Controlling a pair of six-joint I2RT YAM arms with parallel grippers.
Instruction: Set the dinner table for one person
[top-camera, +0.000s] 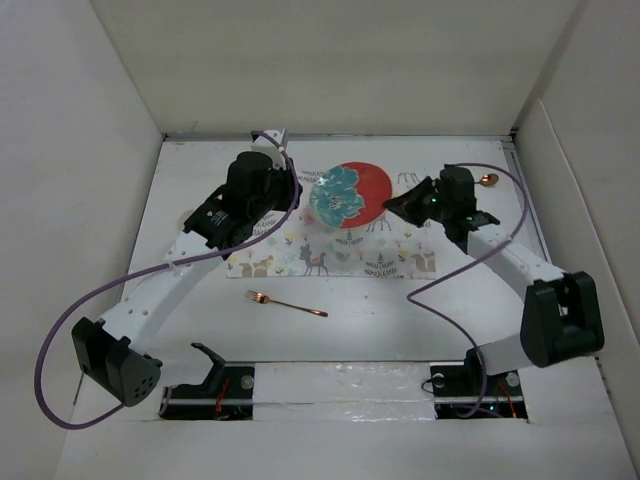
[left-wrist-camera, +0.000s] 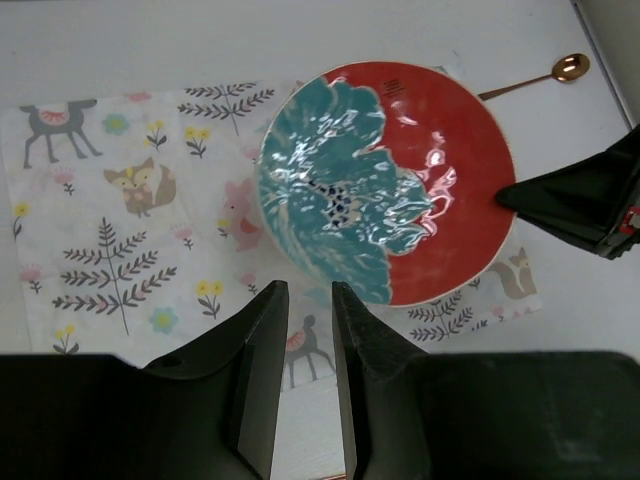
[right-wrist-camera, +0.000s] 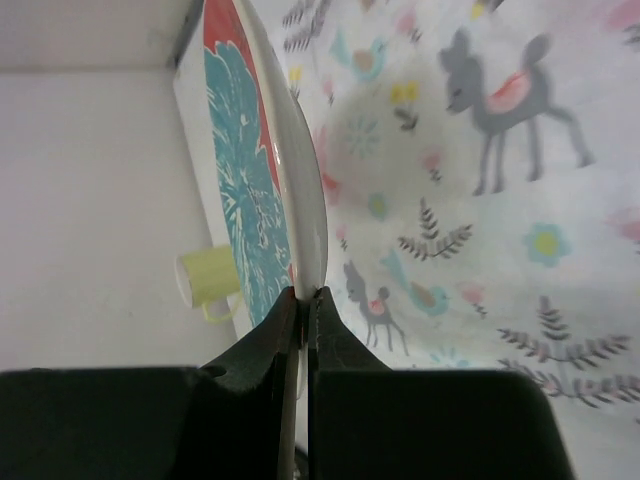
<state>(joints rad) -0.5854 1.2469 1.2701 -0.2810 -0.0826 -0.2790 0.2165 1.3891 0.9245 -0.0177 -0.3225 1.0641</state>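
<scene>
A red plate with a teal flower (top-camera: 350, 195) lies over the far middle of the animal-print placemat (top-camera: 330, 255) on the white dinner table (top-camera: 400, 320). My right gripper (top-camera: 392, 207) is shut on the plate's right rim (right-wrist-camera: 303, 295). In the right wrist view the plate (right-wrist-camera: 270, 200) shows edge-on above the placemat (right-wrist-camera: 480, 200). My left gripper (left-wrist-camera: 310, 290) hovers over the placemat (left-wrist-camera: 110, 200) just left of the plate (left-wrist-camera: 400, 190). Its jaws are slightly apart and empty. A copper fork (top-camera: 287, 303) lies on the table in front of the placemat.
A copper spoon (top-camera: 489, 180) lies at the back right, also in the left wrist view (left-wrist-camera: 560, 72). A yellow-green cup (right-wrist-camera: 205, 283) stands left of the plate near the left wall. White panel walls border the table. The arm bases sit at the near edge.
</scene>
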